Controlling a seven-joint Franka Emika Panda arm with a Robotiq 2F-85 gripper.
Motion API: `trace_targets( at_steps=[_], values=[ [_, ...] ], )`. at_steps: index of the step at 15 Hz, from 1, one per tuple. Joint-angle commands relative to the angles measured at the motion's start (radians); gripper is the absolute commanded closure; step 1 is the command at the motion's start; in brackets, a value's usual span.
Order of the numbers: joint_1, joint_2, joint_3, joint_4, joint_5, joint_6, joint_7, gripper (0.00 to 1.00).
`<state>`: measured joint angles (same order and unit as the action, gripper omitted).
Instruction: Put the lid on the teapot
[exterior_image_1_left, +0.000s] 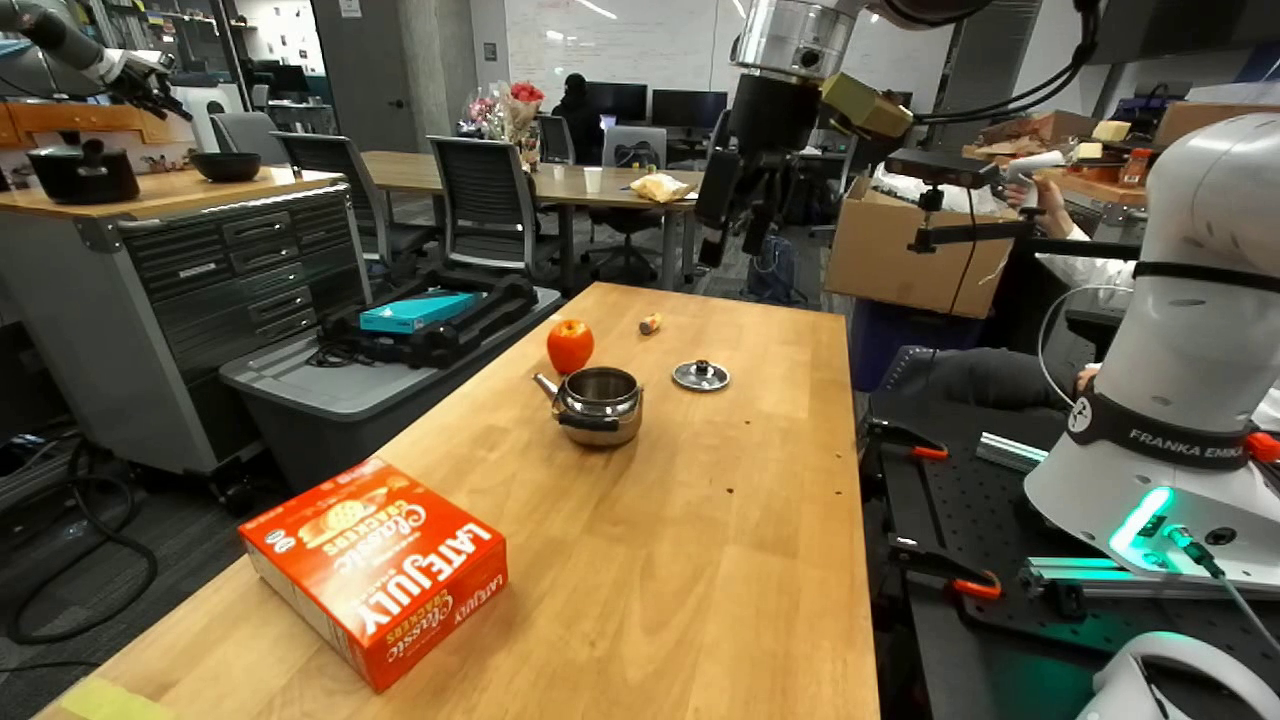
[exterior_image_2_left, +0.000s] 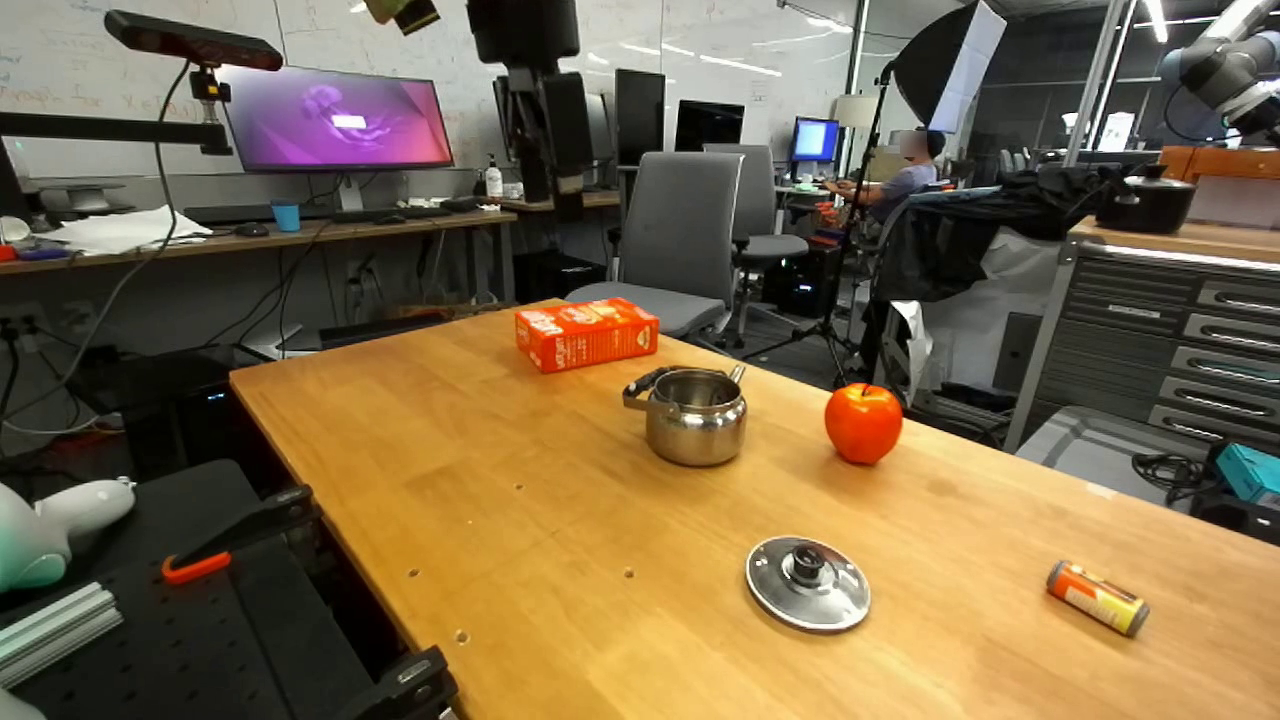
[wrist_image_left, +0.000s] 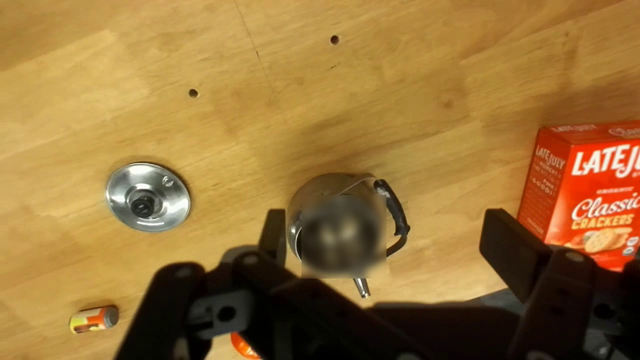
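The lid (exterior_image_1_left: 700, 377) is a flat silvery disc with a black knob and lies knob-up on the wooden table. It also shows in an exterior view (exterior_image_2_left: 812, 602) and at left in the wrist view (wrist_image_left: 151, 187). The teapot (exterior_image_1_left: 600, 420) stands upright and uncovered beside it, its black handle folded to one side. It also shows in an exterior view (exterior_image_2_left: 697, 432) and in the wrist view (wrist_image_left: 325, 186), where its opening is blurred. My gripper (exterior_image_1_left: 733, 247) is high above the table, open and empty. In the wrist view its fingers (wrist_image_left: 392, 241) are wide apart, with the teapot below.
An orange-red cracker box (exterior_image_1_left: 385, 560) lies on the table beyond the teapot from the lid. A red apple (exterior_image_2_left: 865, 424) stands near the teapot's spout. A small orange-yellow cylinder (exterior_image_2_left: 1098, 598) lies near the lid. Clamps (exterior_image_1_left: 950, 570) grip the robot's black base plate.
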<state>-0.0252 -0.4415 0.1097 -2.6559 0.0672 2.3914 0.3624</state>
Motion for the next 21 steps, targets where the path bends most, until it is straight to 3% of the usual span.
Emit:
trace_targets(
  at_steps=[1,14,21],
  values=[
    [-0.018,-0.003,-0.061,-0.003,0.035,0.053,-0.030,0.00],
    [-0.120,0.115,-0.191,0.058,0.060,0.123,-0.028,0.00],
    [-0.148,0.250,-0.276,0.157,0.149,0.133,-0.045,0.00]
  ],
)
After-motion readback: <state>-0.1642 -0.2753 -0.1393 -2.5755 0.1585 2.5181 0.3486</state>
